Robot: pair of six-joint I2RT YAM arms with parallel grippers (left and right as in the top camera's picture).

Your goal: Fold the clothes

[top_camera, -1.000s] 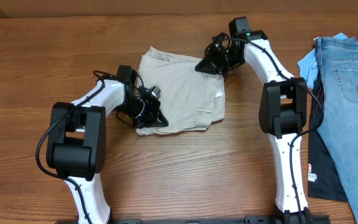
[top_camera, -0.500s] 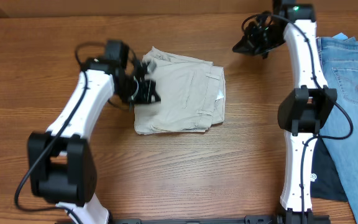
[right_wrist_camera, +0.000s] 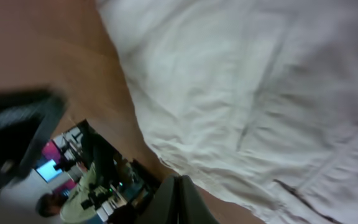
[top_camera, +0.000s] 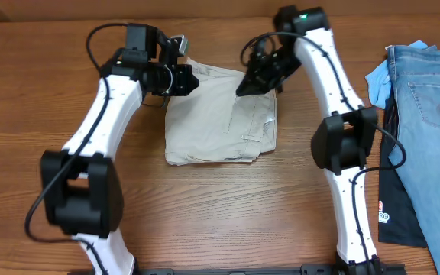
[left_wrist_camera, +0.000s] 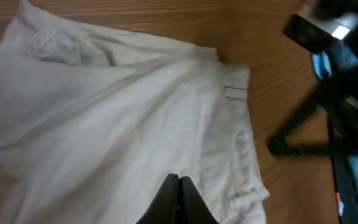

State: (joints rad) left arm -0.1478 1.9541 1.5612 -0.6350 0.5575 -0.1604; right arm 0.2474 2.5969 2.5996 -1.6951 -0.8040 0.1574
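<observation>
Overhead, I see the left pincer (top_camera: 192, 79) at the far left corner of the clothes (top_camera: 220, 122). My left wrist view shows its fingertips (left_wrist_camera: 168, 202) pressed together with nothing between them, poised over the pale fabric; I can't tell whether they touch it. The clothes lie on the table (top_camera: 281, 221) between the two arms as a rough, wrinkled rectangle of cream cloth, with seams and stitching showing toward the right edge. The right pincer (top_camera: 244, 85) sits at the far right corner of that rectangle, likewise closed on nothing in my right wrist view, cloth filling most of the frame beneath it. Further right, well apart from the clothes, a small light-blue cloth (top_camera: 378, 79) lies beside blue jeans (top_camera: 434, 114), which overlap a dark garment (top_camera: 394, 210) at the table's right edge.
</observation>
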